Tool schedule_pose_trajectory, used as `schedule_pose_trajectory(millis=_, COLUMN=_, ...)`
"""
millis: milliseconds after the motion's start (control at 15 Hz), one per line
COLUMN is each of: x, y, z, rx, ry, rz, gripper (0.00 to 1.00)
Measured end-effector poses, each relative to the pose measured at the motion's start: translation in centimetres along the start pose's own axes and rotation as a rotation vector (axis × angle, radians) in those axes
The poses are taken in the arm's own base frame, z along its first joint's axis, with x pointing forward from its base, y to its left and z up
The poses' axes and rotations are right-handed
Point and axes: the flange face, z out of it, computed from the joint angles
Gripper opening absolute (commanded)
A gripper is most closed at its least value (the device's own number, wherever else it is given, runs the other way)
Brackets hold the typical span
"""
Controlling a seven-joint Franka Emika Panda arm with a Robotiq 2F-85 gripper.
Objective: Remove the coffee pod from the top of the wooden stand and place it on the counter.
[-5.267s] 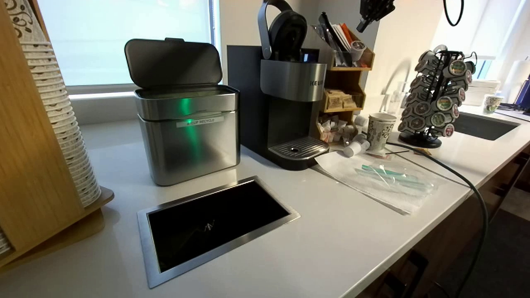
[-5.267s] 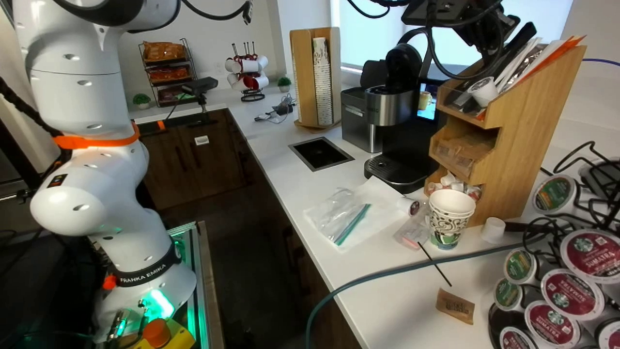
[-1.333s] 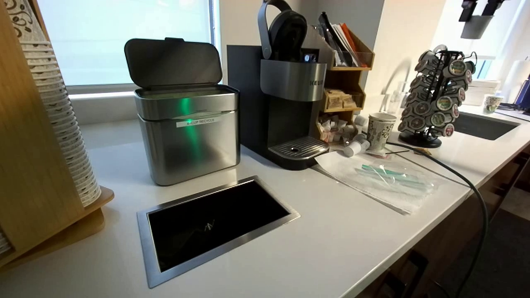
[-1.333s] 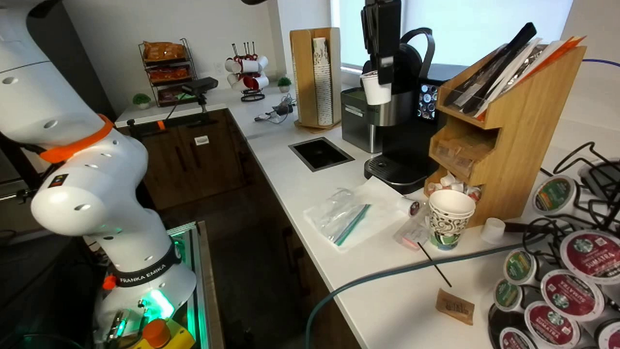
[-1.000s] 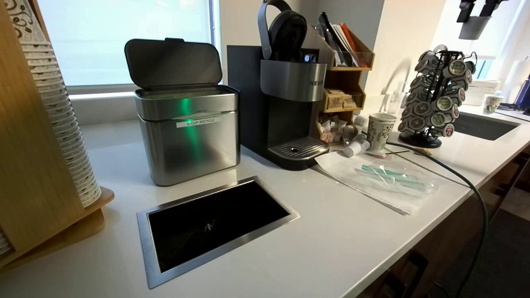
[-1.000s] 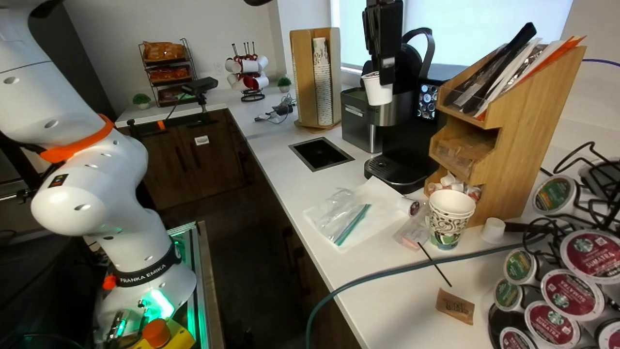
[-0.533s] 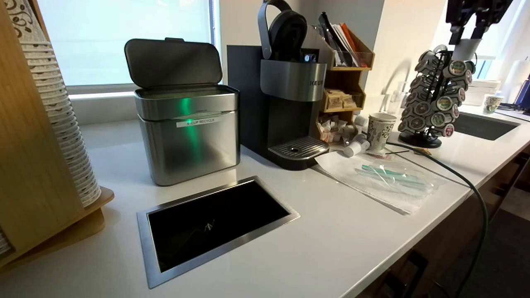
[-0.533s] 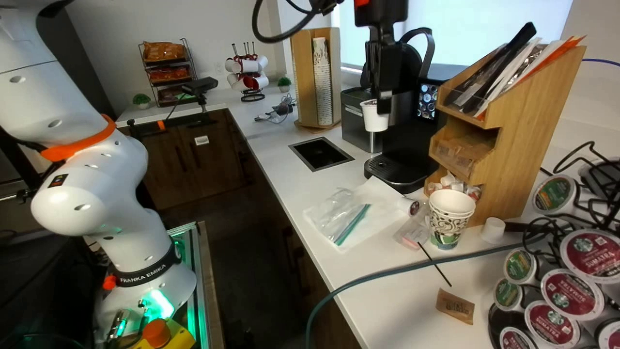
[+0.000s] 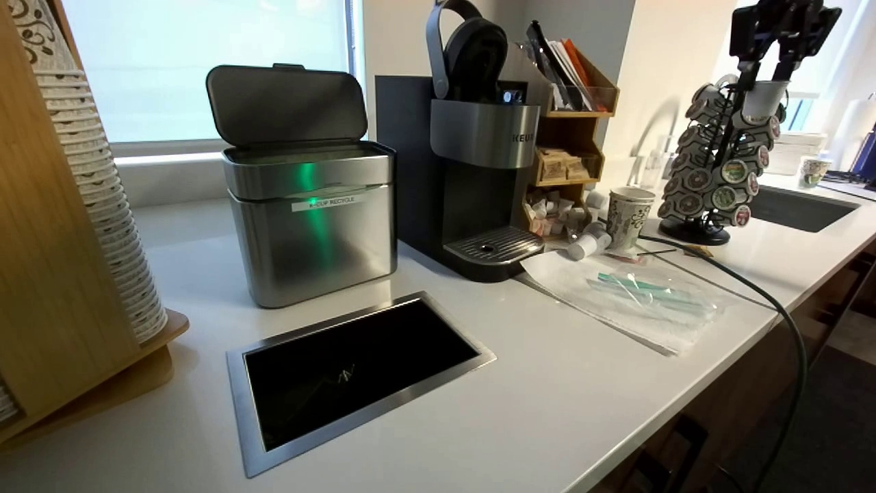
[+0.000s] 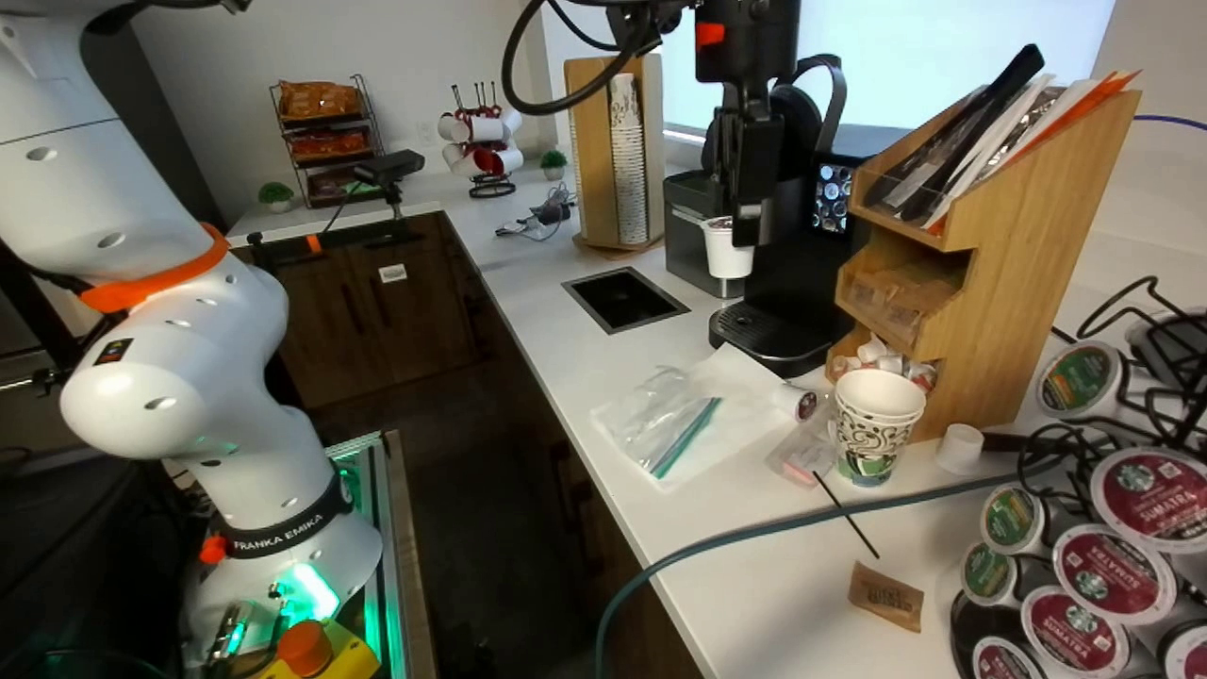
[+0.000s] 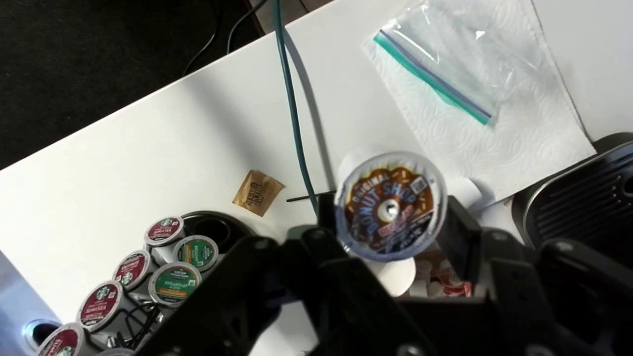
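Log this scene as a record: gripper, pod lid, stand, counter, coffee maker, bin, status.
gripper: closed on the coffee pod, in mid-air
pod lid: facing up, reads "Donut Shop"
wooden stand: slim items leaning in the top compartment
counter: zip bag lying on a paper towel
coffee maker: handle raised
metal bin: lid open
status: pod off the stand, not yet placed

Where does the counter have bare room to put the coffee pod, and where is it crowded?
Bare counter lies between the steel-framed opening and the paper towel; another patch borders the teal cable, brown packet and pod carousel. Crowded: beside the wooden stand, with paper cups and a loose pod.
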Motion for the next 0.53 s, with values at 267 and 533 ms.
schedule_pose_trajectory(millis=267, x=0.7, y=0.0, z=2.6, rx=-0.001, ry=-0.051, rz=0.008, gripper=0.28)
schedule_pose_trajectory(millis=533, x=1.4, y=0.0, z=6.0, rx=-0.016, ry=-0.119, rz=0.012, gripper=0.53)
